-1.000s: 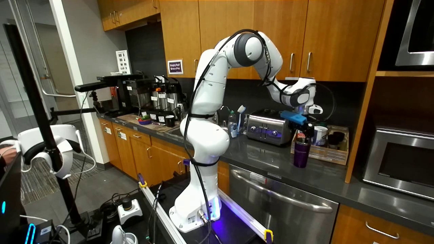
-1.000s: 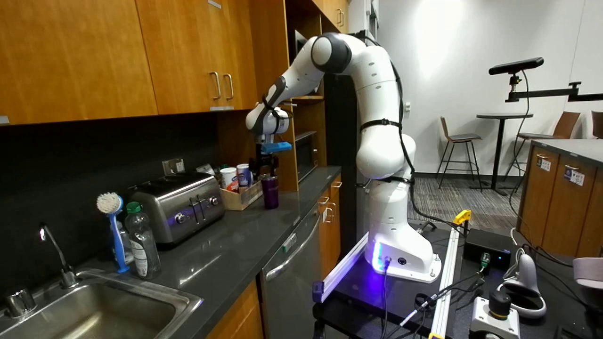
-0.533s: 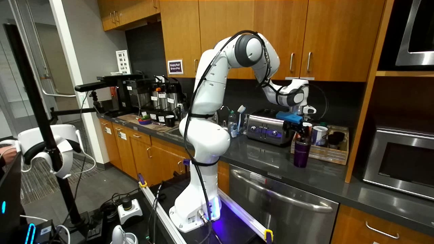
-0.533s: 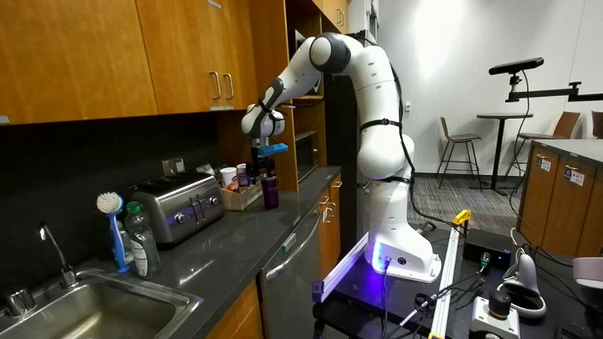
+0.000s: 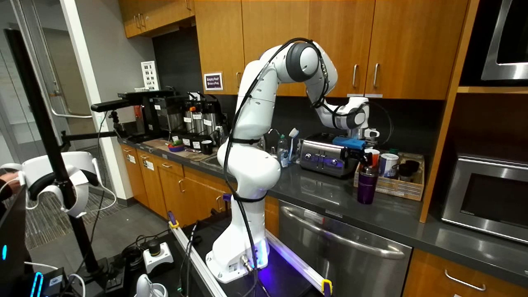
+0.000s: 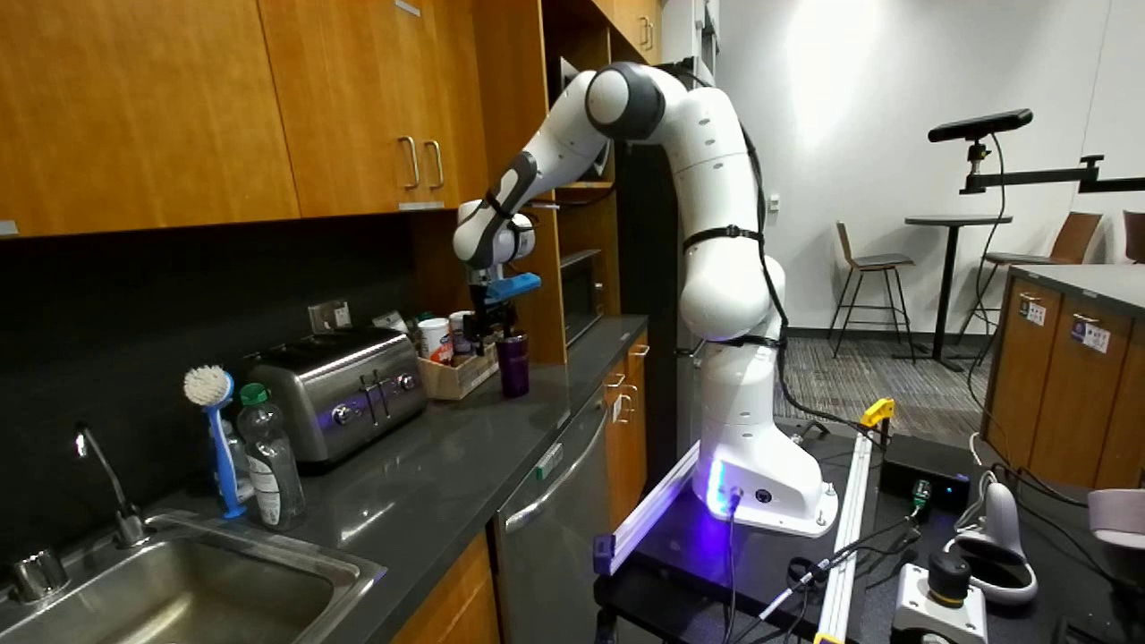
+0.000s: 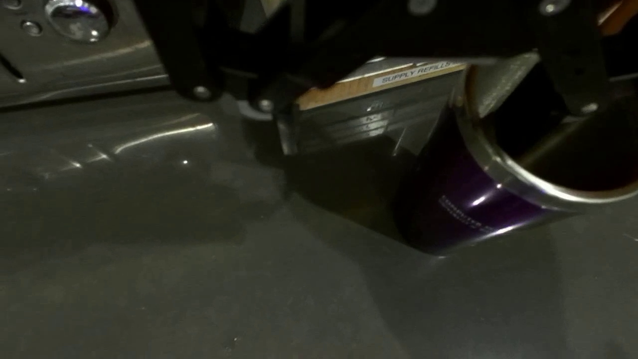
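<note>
Purple tumbler (image 7: 478,199) stands upright on the dark counter (image 7: 199,299), at right in my wrist frame, as my gripper (image 7: 403,134) hangs close above with jaws spread wide, one side overlapping the tumbler's mouth; whether it touches, I cannot tell. Only that close-up gives me fine lettering (image 7: 463,214) on the tumbler and a "SUPPLY REFILLS" label (image 7: 418,73) on the box (image 7: 329,97) behind. In an exterior view, I get the box's canisters (image 6: 436,340) near center and the toaster (image 6: 349,376) at left, merely a corner in the wrist frame's upper left.
</note>
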Available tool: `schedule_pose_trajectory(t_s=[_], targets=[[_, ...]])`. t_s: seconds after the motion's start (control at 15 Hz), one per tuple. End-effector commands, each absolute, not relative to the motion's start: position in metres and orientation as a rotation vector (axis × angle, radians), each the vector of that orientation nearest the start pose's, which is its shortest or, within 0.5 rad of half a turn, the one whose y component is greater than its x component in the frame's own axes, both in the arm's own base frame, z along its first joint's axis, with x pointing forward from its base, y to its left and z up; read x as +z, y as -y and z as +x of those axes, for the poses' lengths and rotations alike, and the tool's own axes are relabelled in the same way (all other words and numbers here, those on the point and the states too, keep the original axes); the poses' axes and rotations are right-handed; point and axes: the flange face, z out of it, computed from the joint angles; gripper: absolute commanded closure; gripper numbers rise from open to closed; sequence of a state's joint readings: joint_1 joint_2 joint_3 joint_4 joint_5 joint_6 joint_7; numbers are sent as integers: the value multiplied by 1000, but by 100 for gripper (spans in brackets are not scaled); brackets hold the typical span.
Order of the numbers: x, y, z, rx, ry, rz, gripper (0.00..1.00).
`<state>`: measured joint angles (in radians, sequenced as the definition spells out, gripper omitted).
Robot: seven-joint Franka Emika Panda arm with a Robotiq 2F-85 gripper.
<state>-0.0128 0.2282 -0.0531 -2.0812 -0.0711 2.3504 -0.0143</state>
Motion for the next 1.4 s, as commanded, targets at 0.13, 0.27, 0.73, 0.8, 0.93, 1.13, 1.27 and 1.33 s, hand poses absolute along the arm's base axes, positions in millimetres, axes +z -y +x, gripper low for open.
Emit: schedule_pose_trajectory(t_s=[0.13,0.27,0.73,0.8,0.93,1.13,1.27,1.33], targets=[[318,7,566,309,216,-3157,0],[318,3,559,452,291,-3126,0],[321,2,548,617,402,-3073,0],[323,2,548,628,415,-3066,0],[323,3,549,635,428,-3061,0],[323,3,549,637,433,-3058,0],[323,3,549,638,434,-3058,0],[323,3,549,638,434,-3058,0]])
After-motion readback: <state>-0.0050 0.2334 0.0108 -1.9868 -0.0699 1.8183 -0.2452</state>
